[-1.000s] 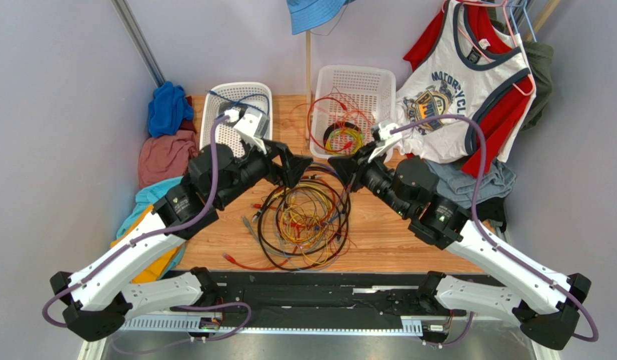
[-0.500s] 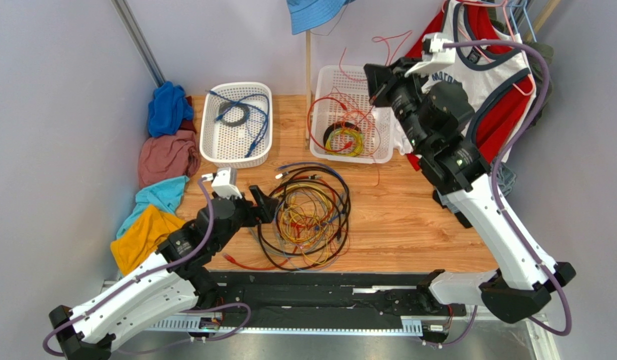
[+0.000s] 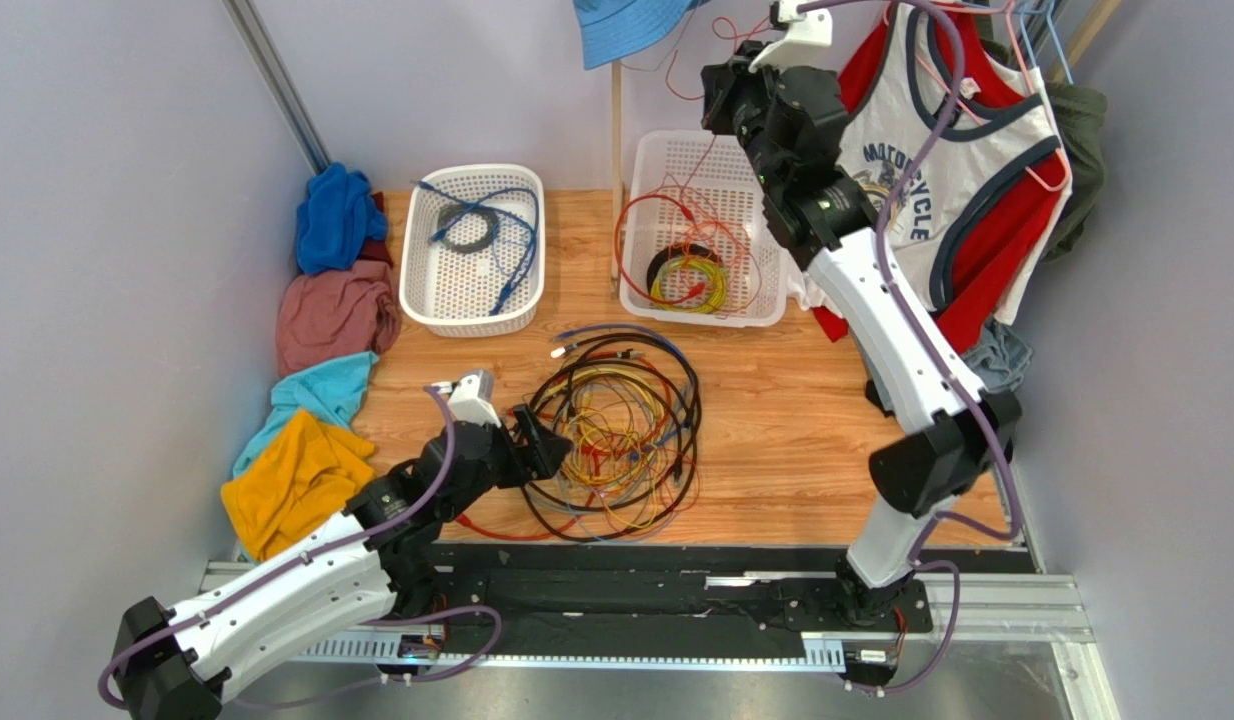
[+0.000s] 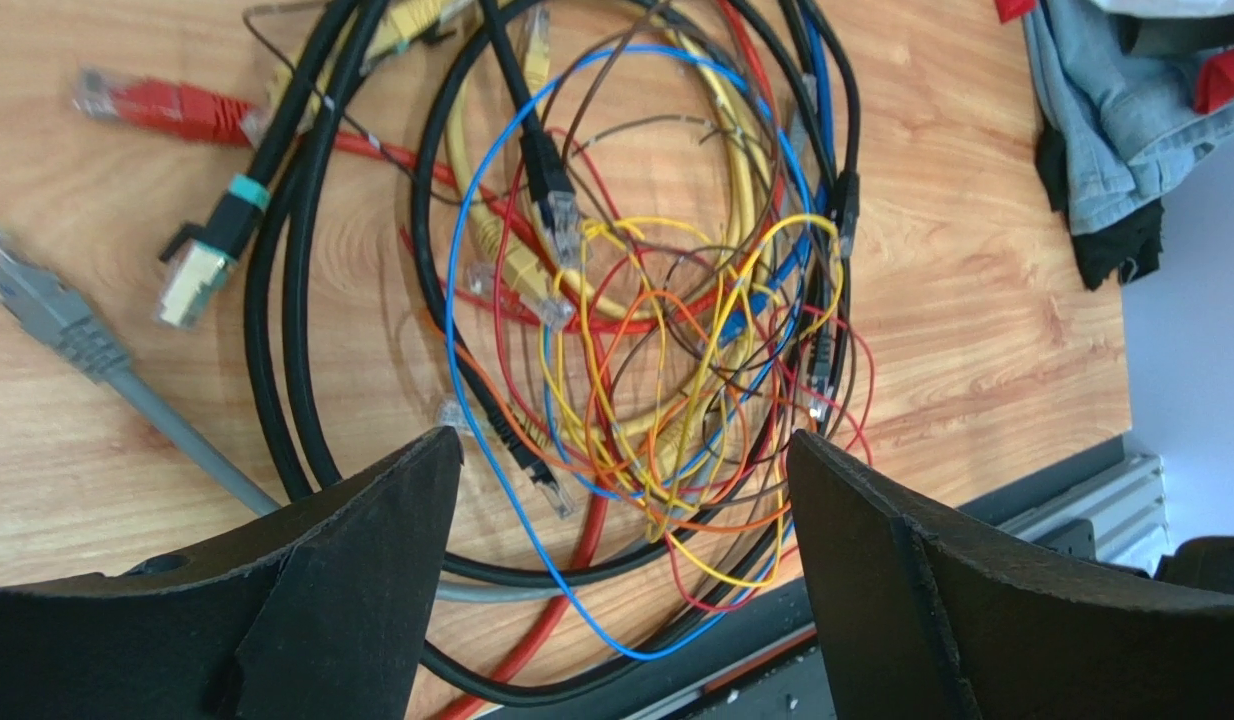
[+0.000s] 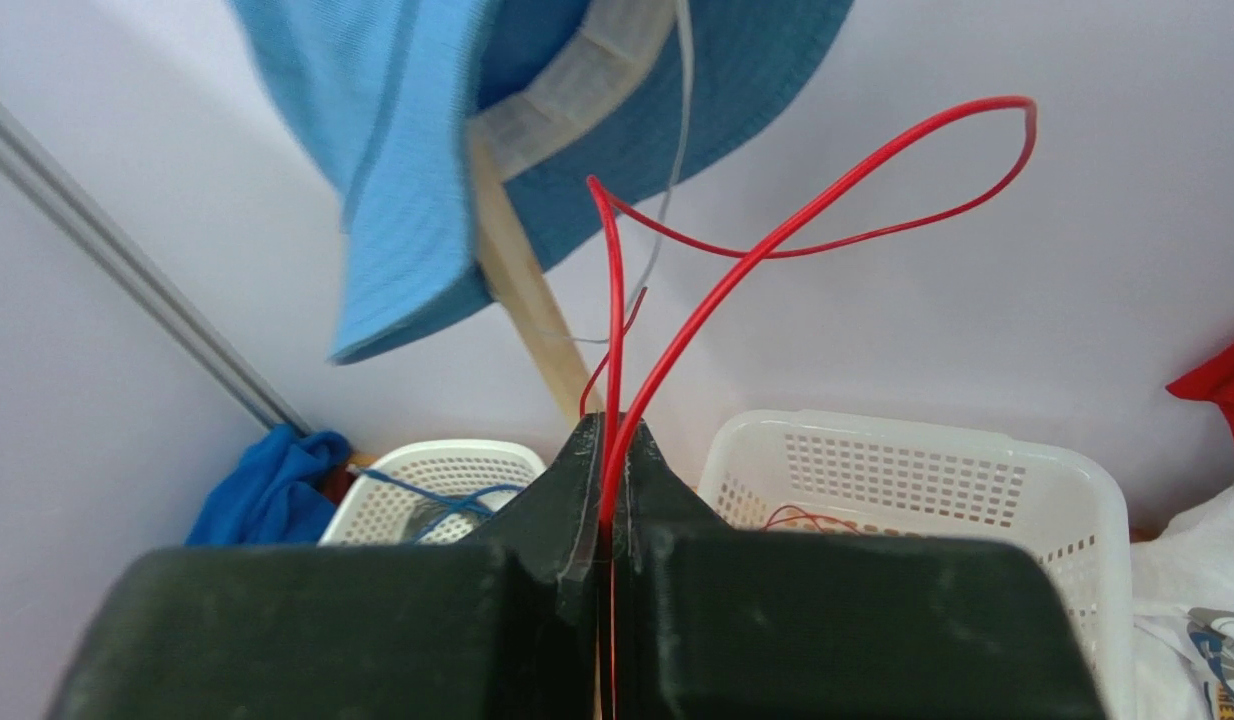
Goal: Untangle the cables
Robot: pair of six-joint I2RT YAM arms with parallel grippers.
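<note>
The cables (image 3: 616, 435) lie in a tangled heap of black, blue, red, orange and yellow loops on the wooden table. My left gripper (image 3: 541, 446) hangs low at the heap's left edge, open. In the left wrist view its fingers (image 4: 368, 555) straddle thin yellow, orange and blue strands (image 4: 653, 390), and the left gripper (image 4: 623, 443) holds nothing. My right gripper (image 3: 716, 83) is raised high over the right basket, shut on a thin red wire (image 5: 758, 255) that loops up out of the right gripper (image 5: 608, 428).
A left white basket (image 3: 410, 270) holds a blue cable and a dark coil. A right white basket (image 3: 683, 317) holds red wires and a yellow-green coil. Clothes (image 3: 330, 315) are piled at the left. A tank top (image 3: 939, 165) and blue hat (image 3: 623, 23) hang at the back.
My right arm rose from the heap to high above the right basket, carrying the red wire. My left gripper came down low at the heap's left edge.
</note>
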